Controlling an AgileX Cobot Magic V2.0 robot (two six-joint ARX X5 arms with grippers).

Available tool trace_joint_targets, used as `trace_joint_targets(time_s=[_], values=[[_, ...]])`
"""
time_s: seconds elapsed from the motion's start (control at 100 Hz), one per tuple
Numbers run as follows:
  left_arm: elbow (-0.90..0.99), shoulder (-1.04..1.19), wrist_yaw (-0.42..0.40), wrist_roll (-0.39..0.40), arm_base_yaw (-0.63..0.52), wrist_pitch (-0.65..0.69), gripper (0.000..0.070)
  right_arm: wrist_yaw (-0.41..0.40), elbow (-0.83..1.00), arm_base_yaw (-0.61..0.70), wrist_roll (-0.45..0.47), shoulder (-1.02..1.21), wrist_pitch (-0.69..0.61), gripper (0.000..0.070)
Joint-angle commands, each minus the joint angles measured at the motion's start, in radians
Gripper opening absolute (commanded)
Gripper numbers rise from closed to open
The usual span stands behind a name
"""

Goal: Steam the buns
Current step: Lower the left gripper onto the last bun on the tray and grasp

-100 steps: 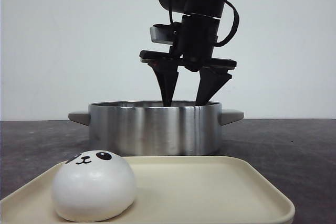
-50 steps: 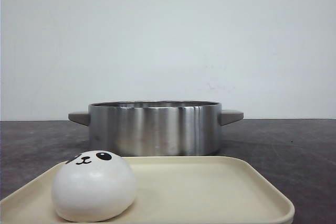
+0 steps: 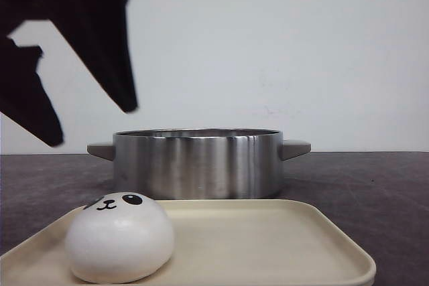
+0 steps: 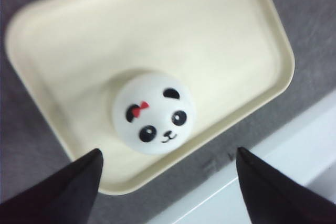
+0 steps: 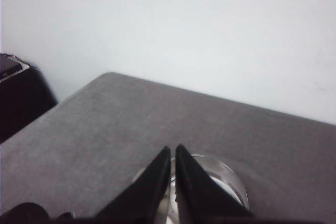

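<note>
One white bun (image 3: 119, 238) with a panda face sits at the near left of the cream tray (image 3: 281, 246). From the left wrist view the same bun (image 4: 154, 113) shows a red bow, near the tray's (image 4: 226, 35) rim. My left gripper (image 3: 92, 125) hangs open low above the tray's left side, with nothing between its fingers (image 4: 73, 182); the bun lies below and just ahead of it (image 4: 168, 150). My right gripper (image 5: 173, 147) is shut and empty, high above the steel pot (image 5: 231, 174). That gripper is out of the front view.
The steel pot (image 3: 198, 164) with two grey handles stands right behind the tray; its inside is hidden from the front. A pale ledge (image 4: 294, 156) runs along the table's near edge. A dark object (image 5: 16, 93) stands off the table's far corner.
Earlier the right gripper stood open over the pot; it then lifted out of the front view. The left gripper has now come in at the upper left, open.
</note>
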Motion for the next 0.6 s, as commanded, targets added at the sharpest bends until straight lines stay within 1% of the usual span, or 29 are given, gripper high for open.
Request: trace_joint_targets(time_s=[0.0,0.16,0.24,0.35,0.37,0.45,0.59], values=[[0.014,0.035,0.002,-0.034,-0.021,0.026,0.0476,0.002,0.013,0.010,0.011,0.013,-0.004,0.0007],[0.014,0.118,-0.009,-0.048,-0.042,0.071,0.0478,-0.007,0.013,0.011,0.037,0.014,-0.011,0.0007],[0.014,0.166,-0.015,-0.050,-0.043,0.071,0.0495,-0.008,0.013,0.011,0.038,0.014,-0.011,0.0007],[0.014,0.232,-0.028,-0.051,-0.043,0.068,0.0599,-0.008,0.013,0.011,0.038,0.013,-0.018,0.0007],[0.014,0.242,-0.035,-0.051,-0.043,0.068,0.0607,-0.008,0.013,0.011,0.038,0.013,-0.019,0.0007],[0.014,0.277,-0.064,-0.050,-0.043,0.072,0.0606,-0.009,0.013,0.011,0.038,0.013,-0.029,0.0007],[0.014,0.323,-0.086,-0.050,-0.043,0.084,0.0600,-0.009,0.013,0.011,0.038,0.013,-0.049,0.0007]])
